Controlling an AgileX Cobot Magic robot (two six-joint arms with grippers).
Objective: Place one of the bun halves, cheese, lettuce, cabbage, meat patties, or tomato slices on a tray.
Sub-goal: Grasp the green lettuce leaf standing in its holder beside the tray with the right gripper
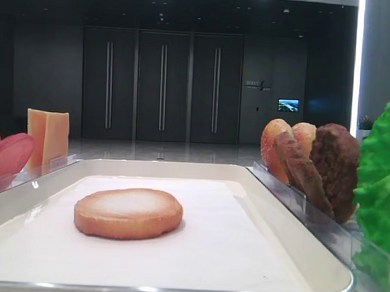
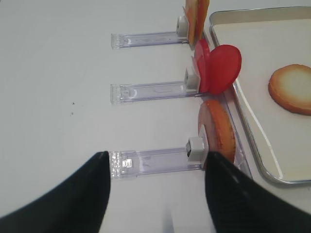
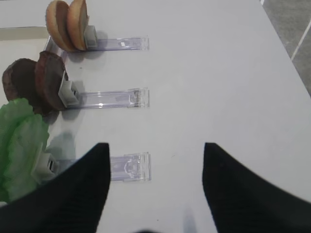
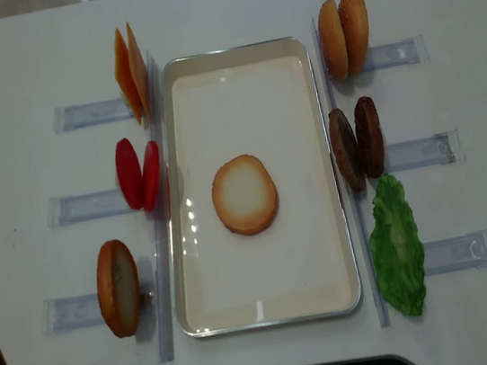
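A flat bun half [image 4: 244, 194], pale toasted face up, lies near the middle of the white tray [image 4: 234, 53], alone on the lining sheet. In the low front view the same bun half [image 1: 128, 212] sits flat, its crust ring golden-brown.

Left of the tray, in clear holders [image 4: 82, 115] standing on edge: two cheese slices [image 4: 129, 73] at the far end, two tomato slices [image 4: 139, 173] in the middle, one orange-crusted bun half [image 4: 118, 287] at the near end. The tomato slices lean against the tray's left rim in the left wrist view [image 2: 217, 68].

Right of the tray: two domed bun halves [image 4: 343, 35] at the far end, upright and touching each other; two dark meat patties [image 4: 357, 144] in the middle, also upright and side by side; the lettuce [image 4: 396, 247] at the near end, its ruffled edge close to the tray's rim.

Right gripper [image 3: 155, 174]: jaws spread wide, nothing between them, above bare table [image 3: 218, 73] just beside the lettuce's holder [image 3: 127, 166]. Lettuce [image 3: 19, 143] is off to the side of its fingers, apart from them.

Left gripper [image 2: 156, 187]: jaws spread wide, nothing held, over the near holder on the left side, close to the orange-crusted bun half [image 2: 217, 132] but not touching it.
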